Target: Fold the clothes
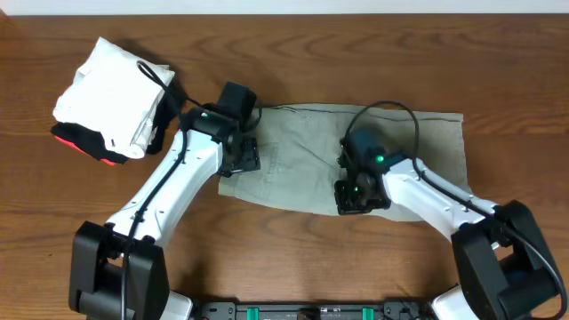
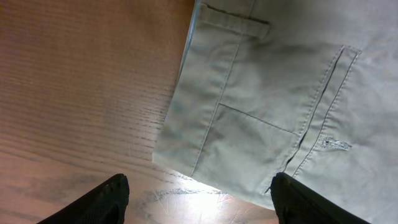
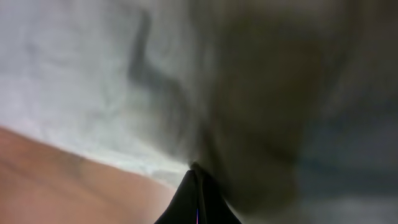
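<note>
Khaki trousers (image 1: 302, 147) lie flat, folded, mid-tabletop (image 1: 498, 53). Left gripper (image 2: 199, 185) is over their pocket end, jaws spread wide, holding nothing. Right gripper (image 3: 196, 180) is fully closed at the trousers' near edge; the blurred view does not show whether cloth is pinched. A white folded garment (image 1: 107, 93) sits far left.
</note>
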